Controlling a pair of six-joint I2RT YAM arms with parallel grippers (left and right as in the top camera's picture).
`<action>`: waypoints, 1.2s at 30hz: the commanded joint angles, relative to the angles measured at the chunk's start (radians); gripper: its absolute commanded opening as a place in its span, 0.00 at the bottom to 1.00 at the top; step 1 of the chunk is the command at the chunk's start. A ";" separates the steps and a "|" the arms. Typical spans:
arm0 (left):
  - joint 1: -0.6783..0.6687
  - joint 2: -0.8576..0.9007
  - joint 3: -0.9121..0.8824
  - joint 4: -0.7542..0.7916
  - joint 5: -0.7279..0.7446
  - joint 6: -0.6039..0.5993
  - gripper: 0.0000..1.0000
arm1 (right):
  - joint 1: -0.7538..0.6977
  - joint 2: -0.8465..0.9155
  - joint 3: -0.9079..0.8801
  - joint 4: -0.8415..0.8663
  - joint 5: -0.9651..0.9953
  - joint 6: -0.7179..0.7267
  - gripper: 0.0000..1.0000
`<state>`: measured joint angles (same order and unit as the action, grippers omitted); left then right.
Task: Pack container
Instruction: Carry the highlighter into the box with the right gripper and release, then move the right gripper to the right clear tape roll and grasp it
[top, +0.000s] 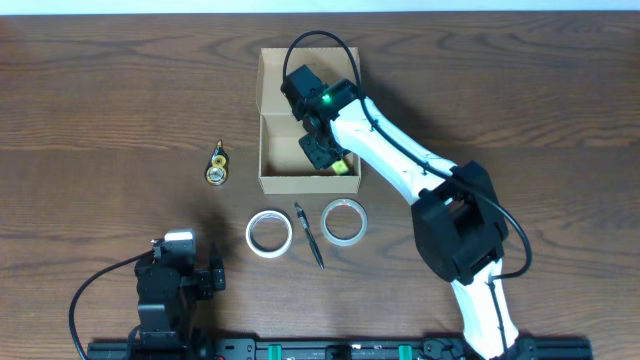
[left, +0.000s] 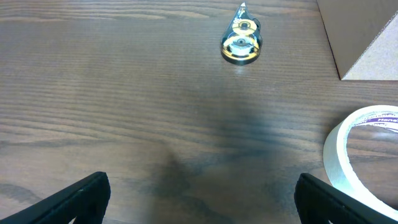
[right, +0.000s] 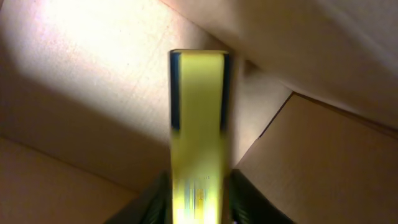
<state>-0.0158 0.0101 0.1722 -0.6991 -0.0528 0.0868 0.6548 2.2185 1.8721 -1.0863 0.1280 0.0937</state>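
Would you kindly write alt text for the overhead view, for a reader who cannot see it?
The right gripper reaches into the open cardboard box, letting go of a yellow item at its near right corner. Before the box lie a white tape roll, a pen and a second tape roll; a small yellow dispenser lies left of it.

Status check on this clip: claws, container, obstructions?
Left claw open, low over table. Right claw inside container, letting go of yellow item. Nothing blocking the opening; tape rolls, pen lie outside.
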 joint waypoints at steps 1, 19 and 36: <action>0.004 -0.006 -0.012 -0.004 -0.006 0.014 0.95 | 0.005 -0.001 -0.003 0.002 0.003 -0.006 0.35; 0.004 -0.006 -0.012 -0.004 -0.006 0.014 0.96 | 0.005 -0.002 0.206 -0.053 0.043 -0.021 0.41; 0.004 -0.006 -0.012 -0.004 -0.006 0.014 0.95 | -0.012 -0.235 0.420 -0.529 0.029 0.130 0.82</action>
<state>-0.0158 0.0101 0.1722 -0.6991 -0.0528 0.0868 0.6533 2.0335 2.2768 -1.5879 0.1539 0.1955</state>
